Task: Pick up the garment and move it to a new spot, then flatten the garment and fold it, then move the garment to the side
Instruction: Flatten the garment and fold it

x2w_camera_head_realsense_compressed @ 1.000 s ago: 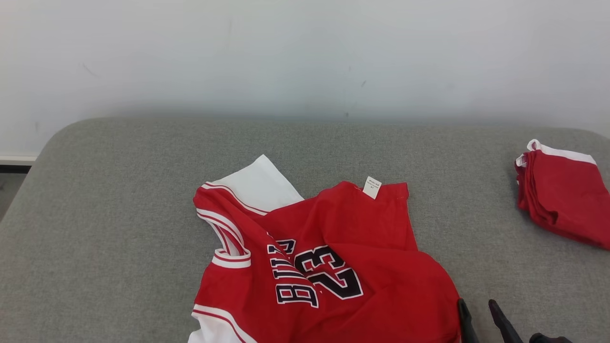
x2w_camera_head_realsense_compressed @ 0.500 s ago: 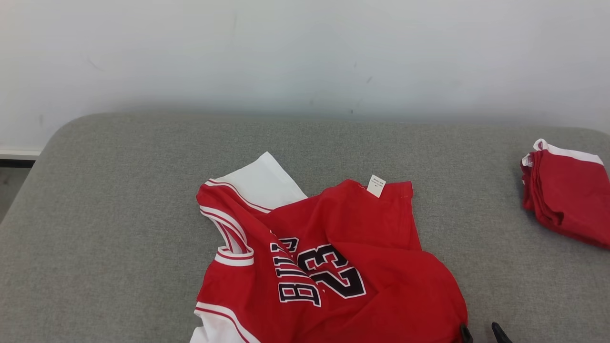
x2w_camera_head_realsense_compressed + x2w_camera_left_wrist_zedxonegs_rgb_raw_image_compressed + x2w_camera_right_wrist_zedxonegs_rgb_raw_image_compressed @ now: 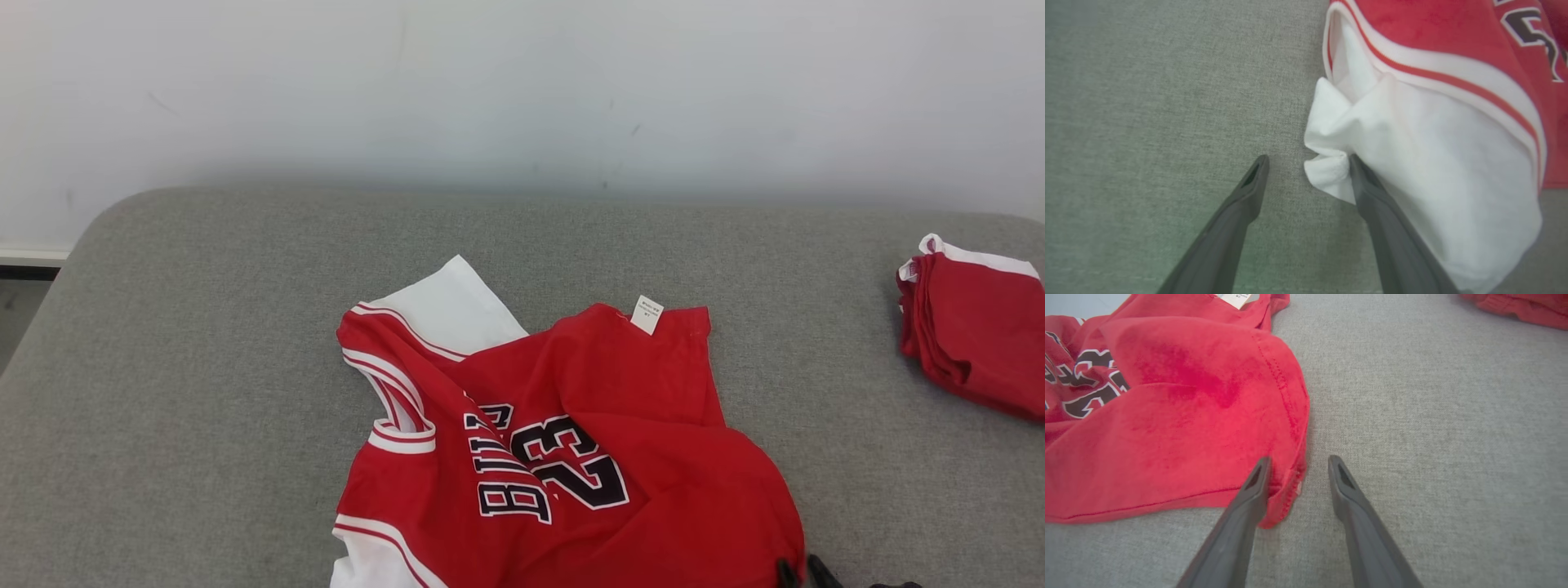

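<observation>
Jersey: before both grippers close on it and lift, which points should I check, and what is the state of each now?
1. Left gripper open, white sleeve corner between its fingers: ok.
2. Right gripper jaws apart, red hem corner between them: ok.
3. Jersey lying flat: not ok, it is rumpled and folded over itself.
4. Number of layers each gripper would catch: cannot tell.
5. Folded red garment lies apart from the jersey: ok.
</observation>
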{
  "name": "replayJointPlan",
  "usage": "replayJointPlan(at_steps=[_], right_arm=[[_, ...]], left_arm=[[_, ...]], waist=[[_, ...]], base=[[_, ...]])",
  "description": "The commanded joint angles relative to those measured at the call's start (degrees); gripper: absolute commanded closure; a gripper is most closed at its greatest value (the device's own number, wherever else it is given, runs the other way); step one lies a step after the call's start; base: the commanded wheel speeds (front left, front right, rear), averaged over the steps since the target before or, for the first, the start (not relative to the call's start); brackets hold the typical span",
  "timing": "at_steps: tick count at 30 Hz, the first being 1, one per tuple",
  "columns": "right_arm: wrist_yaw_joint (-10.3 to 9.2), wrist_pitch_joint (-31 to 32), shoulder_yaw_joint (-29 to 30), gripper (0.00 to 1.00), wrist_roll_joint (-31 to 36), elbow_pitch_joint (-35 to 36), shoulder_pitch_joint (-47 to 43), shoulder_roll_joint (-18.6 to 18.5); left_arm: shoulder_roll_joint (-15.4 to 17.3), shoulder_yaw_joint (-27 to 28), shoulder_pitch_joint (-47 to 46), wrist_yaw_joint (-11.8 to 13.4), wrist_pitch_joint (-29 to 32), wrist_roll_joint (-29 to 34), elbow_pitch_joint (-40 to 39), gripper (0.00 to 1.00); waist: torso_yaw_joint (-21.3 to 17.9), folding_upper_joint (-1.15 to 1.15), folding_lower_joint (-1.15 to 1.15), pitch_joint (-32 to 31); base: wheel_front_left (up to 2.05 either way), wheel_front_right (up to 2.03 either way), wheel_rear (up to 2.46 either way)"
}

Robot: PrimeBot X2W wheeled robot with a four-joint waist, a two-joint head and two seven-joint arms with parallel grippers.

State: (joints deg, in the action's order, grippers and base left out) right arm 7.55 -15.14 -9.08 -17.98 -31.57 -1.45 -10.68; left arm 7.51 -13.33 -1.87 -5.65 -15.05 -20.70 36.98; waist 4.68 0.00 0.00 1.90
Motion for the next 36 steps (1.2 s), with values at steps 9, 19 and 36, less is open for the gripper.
replayJointPlan(at_steps=[9,19,36], right_arm=[[-0.16,0.01,1.22,1.00,-3.13,-0.25,0.93,1.39],[-0.16,0.01,-1.39,1.00,-13.64,12.34,-6.89,-4.50],[-0.16,0.00,-5.12,0.00,-8.21,6.83,-4.62,-6.90]], left_arm=[[-0.46,0.62,-0.35,-1.44,-0.10,-1.38,1.57,1.00],[-0.43,3.38,8.31,-1.84,-0.12,-0.32,-8.52,1.00],[0.89,1.89,6.07,-1.77,-0.09,0.05,-4.60,0.00]], waist=[[0.26,0.00,0.00,-0.77],[0.07,0.00,0.00,-1.61],[0.04,0.00,0.00,-1.89]], base=[[0.00,0.00,0.00],[0.00,0.00,0.00],[0.00,0.00,0.00]])
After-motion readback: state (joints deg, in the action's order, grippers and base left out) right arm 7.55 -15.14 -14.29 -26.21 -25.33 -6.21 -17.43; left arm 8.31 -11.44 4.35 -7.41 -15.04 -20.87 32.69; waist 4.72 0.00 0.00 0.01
